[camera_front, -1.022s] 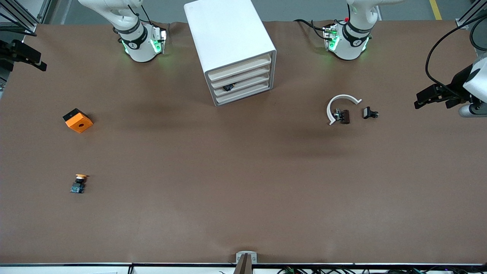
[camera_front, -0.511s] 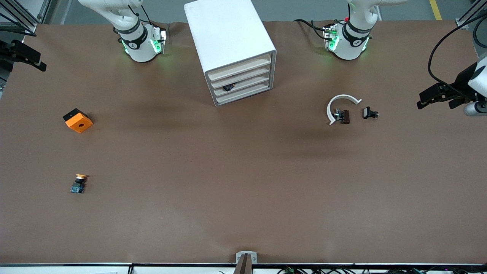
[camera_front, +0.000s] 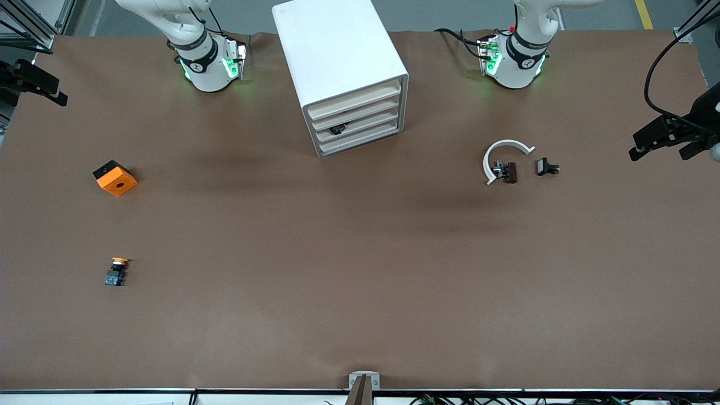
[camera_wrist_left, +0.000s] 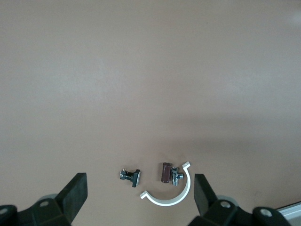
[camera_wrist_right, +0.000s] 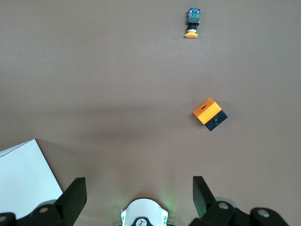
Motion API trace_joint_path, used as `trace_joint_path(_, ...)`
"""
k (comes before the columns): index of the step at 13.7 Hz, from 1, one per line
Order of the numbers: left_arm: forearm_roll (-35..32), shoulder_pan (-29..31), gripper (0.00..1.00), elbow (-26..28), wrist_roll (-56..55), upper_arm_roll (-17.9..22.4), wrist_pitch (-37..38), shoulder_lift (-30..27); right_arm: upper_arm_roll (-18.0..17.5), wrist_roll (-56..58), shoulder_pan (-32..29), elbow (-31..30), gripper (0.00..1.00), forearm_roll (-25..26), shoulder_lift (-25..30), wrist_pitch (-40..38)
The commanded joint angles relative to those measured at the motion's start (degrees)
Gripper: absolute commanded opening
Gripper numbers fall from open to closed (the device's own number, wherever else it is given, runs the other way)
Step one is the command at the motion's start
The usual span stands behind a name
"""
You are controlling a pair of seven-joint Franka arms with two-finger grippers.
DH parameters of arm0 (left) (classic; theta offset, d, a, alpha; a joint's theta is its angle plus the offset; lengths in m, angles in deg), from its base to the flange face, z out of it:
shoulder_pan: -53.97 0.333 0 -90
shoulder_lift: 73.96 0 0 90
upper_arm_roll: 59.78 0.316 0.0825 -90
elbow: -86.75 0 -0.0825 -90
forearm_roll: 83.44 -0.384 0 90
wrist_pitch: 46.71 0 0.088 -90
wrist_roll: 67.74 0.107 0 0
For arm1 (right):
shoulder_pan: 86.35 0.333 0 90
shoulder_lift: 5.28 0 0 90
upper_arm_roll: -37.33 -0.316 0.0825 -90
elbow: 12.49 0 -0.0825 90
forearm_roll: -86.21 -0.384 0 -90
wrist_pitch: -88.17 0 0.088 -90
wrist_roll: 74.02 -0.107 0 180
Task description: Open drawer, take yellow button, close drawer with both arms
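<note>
The white cabinet (camera_front: 336,56) stands between the two arm bases, and its four beige-fronted drawers (camera_front: 360,119) are all pushed in. A small dark thing (camera_front: 337,129) shows in the gap at the third drawer from the top. The button (camera_front: 117,271), orange-yellow cap over a blue base, lies on the table toward the right arm's end; it also shows in the right wrist view (camera_wrist_right: 192,23). My right gripper (camera_front: 39,85) hangs open over the table's edge at that end, its fingers (camera_wrist_right: 75,195) wide and empty. My left gripper (camera_front: 658,153) hangs open and empty over the left arm's end, with its fingers (camera_wrist_left: 75,193) wide apart.
An orange cube (camera_front: 115,178) with a black hole sits farther from the front camera than the button. Toward the left arm's end lie a white arc (camera_front: 502,153), a brown-and-metal piece (camera_front: 508,171) and a black clip (camera_front: 547,167). The left wrist view shows that clip (camera_wrist_left: 130,175) and arc (camera_wrist_left: 171,195) below the gripper.
My left gripper has drifted outward toward the table's edge at the left arm's end. The right gripper has barely moved. Nothing on the table has shifted.
</note>
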Motion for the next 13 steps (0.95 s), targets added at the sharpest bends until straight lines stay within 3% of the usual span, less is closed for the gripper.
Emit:
trace_joint_path(1, 0.0, -0.3, 1.0, -1.8, -2.0, -1.0, 0.7, 0.9, -0.1, 0.3, -0.4, -1.4, 1.0, -0.3, 1.6, 1.0)
trace_joint_path(3, -3.4, -0.2, 1.0, -1.9, -2.1, -2.0, 1.1, 1.2, -0.1, 0.3, -0.4, -1.4, 1.0, -0.3, 1.5, 1.0)
trace_joint_path(13, -3.0, -0.2, 1.0, -2.0, -1.5, -2.4, 1.1, 1.1, -0.2, 0.3, -0.3, -1.3, 1.0, -0.3, 1.5, 2.1)
